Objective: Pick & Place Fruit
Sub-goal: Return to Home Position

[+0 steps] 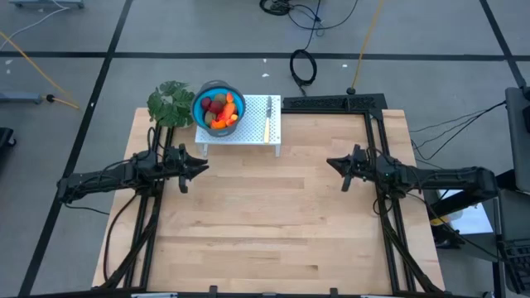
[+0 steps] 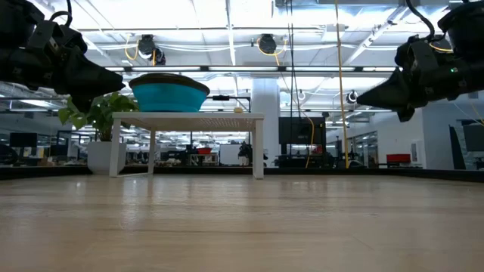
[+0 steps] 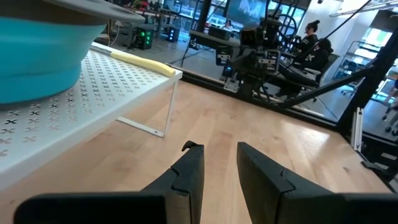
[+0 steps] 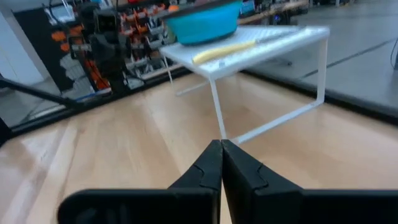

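Pale wooden plank table (image 1: 273, 223) fills the foreground, with two dark robot arms held above it, one at each side. At the table's far edge stands a small white perforated metal shelf (image 1: 248, 131) on thin legs.

On the part of the shelf nearer the left arm sits a round blue strainer bowl (image 2: 170, 97). It holds the toy fruit (image 1: 219, 110), a heap of dark red round pieces and orange ones; the other pieces are too small to tell. Beside the bowl, on the shelf's other part, lies a pale yellow-handled table knife (image 1: 267, 117), running front to back. A green leafy plant (image 1: 171, 103) stands just beside the shelf at the bowl's end.

The left gripper (image 3: 217, 149) hangs in the air just in front of the shelf's bowl-end corner, fingers a little apart and holding nothing. The right gripper (image 4: 221, 144) hangs in front of the shelf and well off to its knife side, fingers pressed together and empty. The two grippers point toward each other.
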Robot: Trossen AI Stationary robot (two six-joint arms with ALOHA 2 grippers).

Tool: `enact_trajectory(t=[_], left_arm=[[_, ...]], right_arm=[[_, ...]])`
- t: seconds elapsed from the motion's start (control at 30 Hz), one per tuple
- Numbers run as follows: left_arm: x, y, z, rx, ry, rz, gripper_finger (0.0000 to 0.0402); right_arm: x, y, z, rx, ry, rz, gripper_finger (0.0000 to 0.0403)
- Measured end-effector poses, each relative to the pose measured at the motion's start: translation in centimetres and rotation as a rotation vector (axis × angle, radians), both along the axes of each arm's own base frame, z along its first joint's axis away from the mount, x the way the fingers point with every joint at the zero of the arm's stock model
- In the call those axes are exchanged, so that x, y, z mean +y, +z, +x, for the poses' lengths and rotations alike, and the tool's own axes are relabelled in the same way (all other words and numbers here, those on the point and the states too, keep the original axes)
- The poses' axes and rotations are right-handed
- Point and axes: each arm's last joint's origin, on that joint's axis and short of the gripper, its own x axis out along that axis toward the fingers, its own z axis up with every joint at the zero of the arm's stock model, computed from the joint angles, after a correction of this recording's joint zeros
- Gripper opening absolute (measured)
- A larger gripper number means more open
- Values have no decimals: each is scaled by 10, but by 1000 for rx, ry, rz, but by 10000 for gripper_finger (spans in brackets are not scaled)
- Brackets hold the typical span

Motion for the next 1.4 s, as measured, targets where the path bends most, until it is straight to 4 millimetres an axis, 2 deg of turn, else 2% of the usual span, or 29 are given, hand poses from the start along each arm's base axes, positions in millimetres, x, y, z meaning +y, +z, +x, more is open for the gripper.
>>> enact_trajectory(t=[0.17,0.33,0.47,0.93,1.4], left_arm=[[0,0,0,5,-2,28,93],[0,0,0,15,-4,83,93],[0,0,0,22,-6,123,93],[0,0,0,22,-6,124,93],[0,0,0,22,-6,124,93]], right_arm=[[3,-6,-6,55,73,57,0],[4,3,-14,64,94,50,0],[5,2,-19,86,96,52,0],[5,4,-19,104,110,-65,0],[5,4,-19,107,111,-72,0]])
